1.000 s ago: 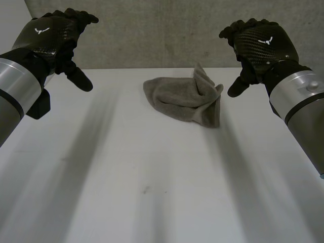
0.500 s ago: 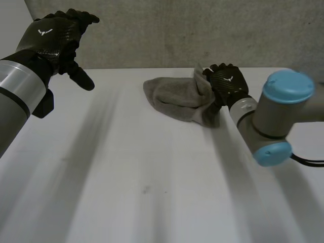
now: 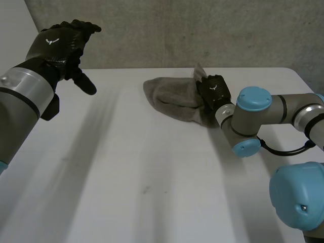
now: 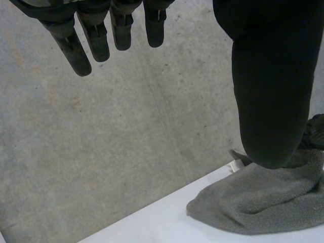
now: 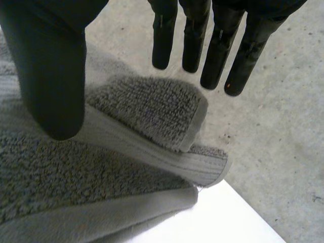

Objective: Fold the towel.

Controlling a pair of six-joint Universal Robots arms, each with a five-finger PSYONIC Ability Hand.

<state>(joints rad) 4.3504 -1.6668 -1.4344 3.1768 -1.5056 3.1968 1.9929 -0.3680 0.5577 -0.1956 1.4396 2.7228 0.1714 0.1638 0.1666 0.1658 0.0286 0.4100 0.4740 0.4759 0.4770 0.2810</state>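
1. Head view: the grey towel lay bunched in a loose heap near the counter's far edge, somewhat toward the right side, with one corner standing up. No clean fold showed, so I judged the folding as barely begun. The right hand was down at the towel's right end, against that raised corner. The left hand hung in the air above the counter's far left corner, well apart from the towel, with the concrete wall behind it.

2. Left wrist view: the left hand's fingers were straight and spread away from the thumb, holding nothing. Beyond the thumb the towel sat rumpled on the counter, close to its far edge.

3. Right wrist view: the right hand had its fingers straight and well apart from the thumb. A doubled-over flap of the towel, hem showing, lay in the gap between them. It was not pinched, as far as the view showed. A bare piece of counter showed past the flap.

4. What was left, by my reading, was nearly everything. The flap had to be gripped, the towel spread flat, and then edge brought to edge. The left hand had not yet come to the cloth at all.
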